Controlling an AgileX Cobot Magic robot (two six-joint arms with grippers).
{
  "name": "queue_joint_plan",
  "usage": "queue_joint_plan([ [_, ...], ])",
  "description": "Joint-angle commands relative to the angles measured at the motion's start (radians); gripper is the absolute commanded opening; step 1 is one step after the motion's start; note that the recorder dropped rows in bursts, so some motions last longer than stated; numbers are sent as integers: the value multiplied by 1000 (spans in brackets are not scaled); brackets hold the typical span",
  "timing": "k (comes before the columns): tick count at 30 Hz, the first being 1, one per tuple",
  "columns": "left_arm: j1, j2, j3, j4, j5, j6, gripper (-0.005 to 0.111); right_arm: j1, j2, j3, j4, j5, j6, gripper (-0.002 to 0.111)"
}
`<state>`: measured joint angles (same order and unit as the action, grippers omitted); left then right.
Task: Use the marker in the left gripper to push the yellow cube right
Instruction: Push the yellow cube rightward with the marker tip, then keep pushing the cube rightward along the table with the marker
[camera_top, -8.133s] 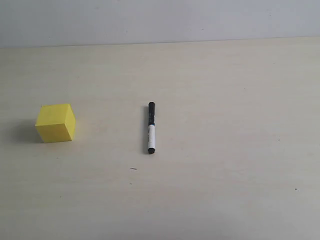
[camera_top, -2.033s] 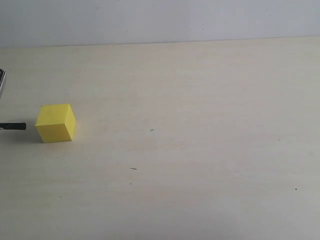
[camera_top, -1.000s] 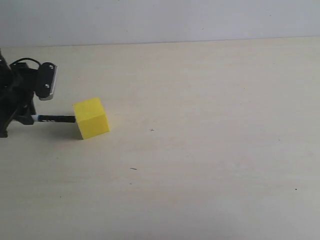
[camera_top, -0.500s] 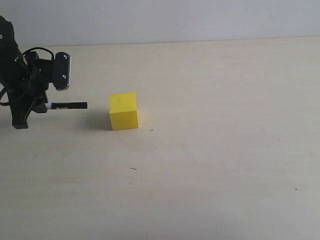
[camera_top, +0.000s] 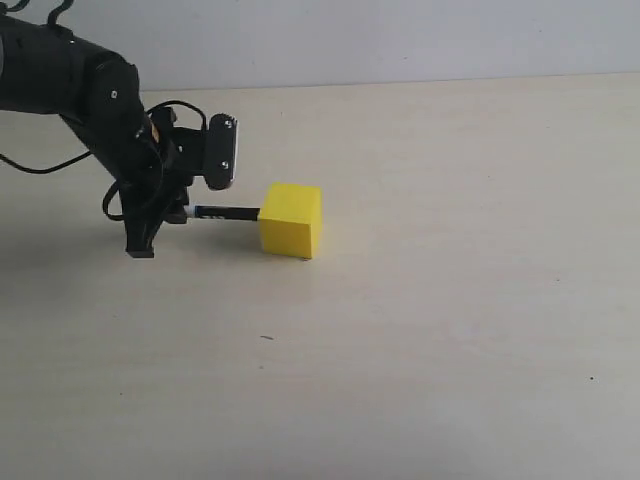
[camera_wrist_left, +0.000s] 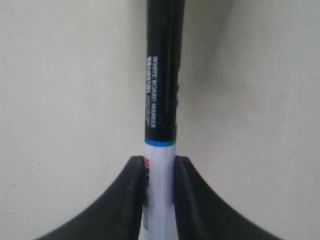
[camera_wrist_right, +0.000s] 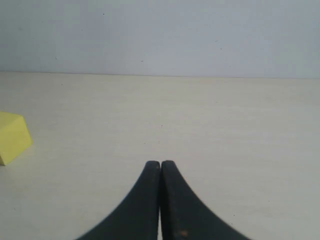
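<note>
A pale counter (camera_top: 450, 350) ran back to a plain grey wall (camera_top: 400, 40). At left, the left hand (camera_top: 183, 212) gripped the one marker (camera_top: 228, 212) level, its tip touching the one cube (camera_top: 291, 220), left of centre. Bare counter spread rightward. The right hand (camera_wrist_right: 160, 167) was closed, empty.

Lab: bare tabletop (camera_top: 450, 350) w/ blank wall (camera_top: 400, 40)

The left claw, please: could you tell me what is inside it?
The slim white marker with a black cap is clamped inside the black left claw, between its fingers; the barrel's rear end is hidden.
</note>
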<state>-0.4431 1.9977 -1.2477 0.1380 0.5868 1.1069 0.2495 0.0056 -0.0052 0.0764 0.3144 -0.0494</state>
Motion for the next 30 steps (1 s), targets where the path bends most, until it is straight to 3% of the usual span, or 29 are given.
queue_joint_plan([
  [1, 16, 1, -19, 31, -16, -58, 0, -5, -6, 5, -4, -9, -1, 0],
  [8, 42, 1, -19, 23, -11, -71, 0, -5, -6, 5, -4, -9, -1, 0],
  [17, -93, 1, -19, 8, -27, -69, 0, -5, -6, 5, -4, -9, -1, 0],
  [30, -54, 1, -19, 15, 11, -94, 0, -5, -6, 5, -4, -9, -1, 0],
])
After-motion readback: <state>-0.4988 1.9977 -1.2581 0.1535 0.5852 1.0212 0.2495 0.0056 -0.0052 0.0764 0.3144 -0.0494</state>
